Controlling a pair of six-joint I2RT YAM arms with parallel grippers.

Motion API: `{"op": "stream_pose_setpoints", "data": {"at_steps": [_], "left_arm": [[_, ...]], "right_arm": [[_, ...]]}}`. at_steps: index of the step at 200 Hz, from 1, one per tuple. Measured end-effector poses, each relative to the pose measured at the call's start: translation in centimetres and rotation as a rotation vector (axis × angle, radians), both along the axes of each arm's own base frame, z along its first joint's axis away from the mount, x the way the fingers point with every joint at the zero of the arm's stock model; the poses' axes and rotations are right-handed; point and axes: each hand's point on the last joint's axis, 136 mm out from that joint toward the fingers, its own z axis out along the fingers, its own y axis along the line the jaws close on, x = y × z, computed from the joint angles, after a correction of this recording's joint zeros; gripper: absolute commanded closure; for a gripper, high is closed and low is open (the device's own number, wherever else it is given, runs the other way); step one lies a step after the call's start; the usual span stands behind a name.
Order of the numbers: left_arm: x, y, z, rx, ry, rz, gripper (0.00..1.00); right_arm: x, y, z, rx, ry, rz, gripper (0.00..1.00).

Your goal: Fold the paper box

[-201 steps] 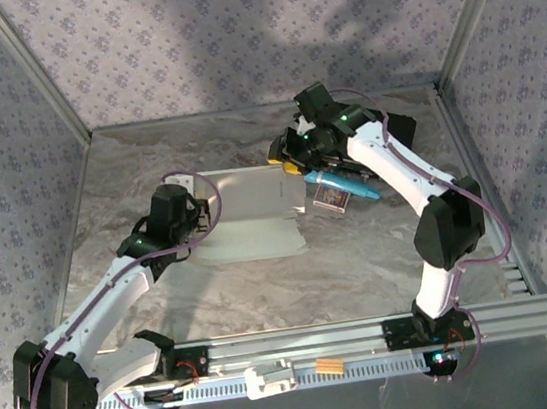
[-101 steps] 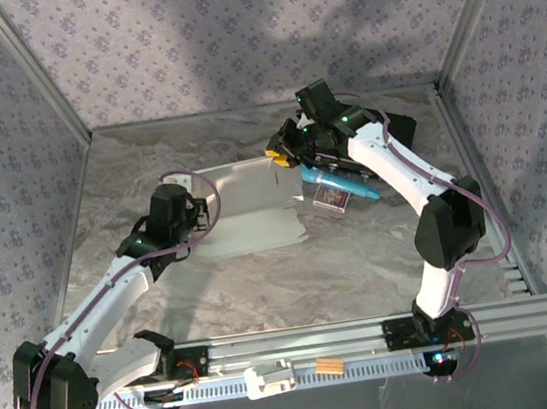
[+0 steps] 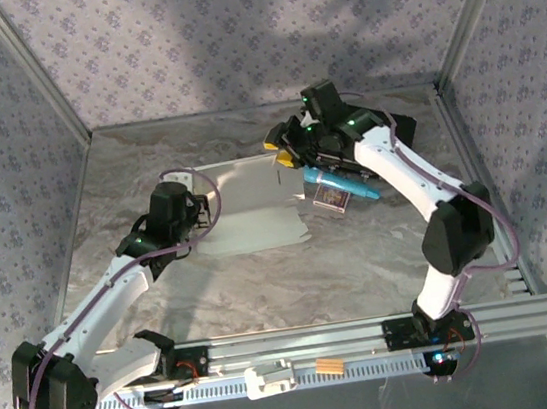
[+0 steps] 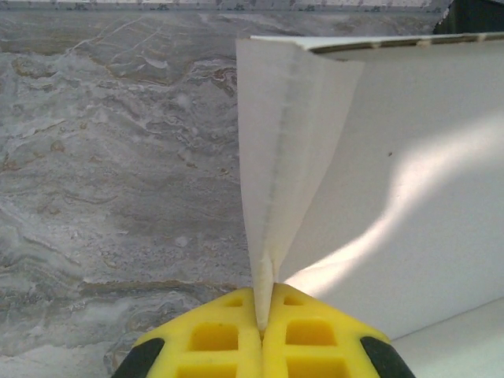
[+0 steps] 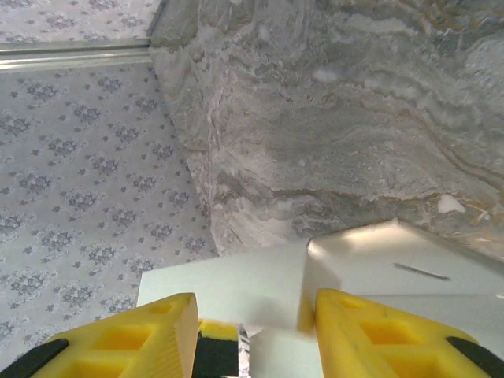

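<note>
The left claw [image 4: 264, 307] is pinching an upright folded flap at the left end of the box [image 3: 251, 212], which is sitting mid-tabletop [image 3: 361, 258]. The right claw [image 5: 252, 319] is standing partly open, its fingers straddling the box's far right edge.

The white die-cut cardboard paper box [image 3: 249, 213] lies at the centre of the grey marbled table [image 3: 361, 253]. The left tool [image 3: 197, 212] clamps a flap at its left edge. The right tool [image 3: 282, 151] sits at its far right corner, jaws apart. Right of the box, under the right arm, lie a blue pen-shaped object [image 3: 352, 187] and a small patterned card packet [image 3: 330, 199], with a black rectangular case [image 3: 403, 127] behind them.
</note>
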Motion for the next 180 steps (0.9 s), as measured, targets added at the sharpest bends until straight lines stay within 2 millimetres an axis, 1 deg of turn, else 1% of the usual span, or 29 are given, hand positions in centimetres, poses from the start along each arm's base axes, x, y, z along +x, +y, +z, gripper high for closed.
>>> {"op": "stream_pose_setpoints", "data": {"at_steps": [12, 25, 36, 46, 53, 60, 74, 86, 91, 101, 125, 141, 160, 180], "left_arm": [[0.0, -0.1, 0.1, 0.001, -0.003, -0.005, 1.0], [0.0, -0.1, 0.1, 0.004, -0.003, -0.006, 1.0], [0.0, -0.1, 0.1, 0.006, -0.005, -0.009, 1.0], [0.0, -0.1, 0.2, 0.006, -0.006, -0.009, 1.0], [0.0, -0.2, 0.3, 0.006, -0.009, -0.012, 1.0], [0.1, -0.2, 0.5, 0.007, -0.012, -0.016, 1.0], [0.1, -0.4, 0.9, 0.004, -0.019, -0.021, 1.0], [0.2, -0.5, 1.1, 0.002, -0.025, -0.026, 1.0], [0.2, -0.5, 1.2, 0.002, -0.026, -0.026, 1.0], [0.2, -0.5, 1.3, 0.001, -0.028, -0.027, 1.0], [0.2, -0.6, 1.3, 0.0, -0.027, -0.033, 1.0], [0.2, -0.6, 1.3, 0.0, -0.027, -0.035, 1.0], [0.2, -0.6, 1.4, -0.001, -0.028, -0.034, 1.0], [0.2, -0.6, 1.4, -0.001, -0.029, -0.034, 1.0]], "right_arm": [[-0.9, -1.7, 1.1, -0.023, -0.064, -0.005, 0.55], [-2.6, -4.0, 2.0, -0.052, -0.128, -0.014, 0.55], [-4.4, -5.7, 2.2, -0.082, -0.165, -0.019, 0.56], [-5.9, -6.7, 1.8, -0.106, -0.183, -0.012, 0.56], [-7.0, -6.9, 1.0, -0.119, -0.181, 0.0, 0.56], [-7.9, -7.0, -0.3, -0.135, -0.167, 0.015, 0.55], [-9.5, -6.6, -3.8, -0.176, -0.1, 0.054, 0.54], [-10.0, -5.9, -6.8, -0.215, -0.037, 0.082, 0.53], [-10.1, -5.7, -7.9, -0.231, -0.015, 0.091, 0.53], [-10.0, -5.0, -9.3, -0.255, 0.01, 0.106, 0.54], [-9.2, -3.8, -11.1, -0.284, 0.019, 0.121, 0.55], [-8.2, -3.4, -11.3, -0.304, 0.009, 0.119, 0.57], [-6.6, -2.9, -10.5, -0.312, -0.033, 0.112, 0.64], [-5.7, -2.7, -10.1, -0.323, -0.065, 0.106, 0.67]]}}
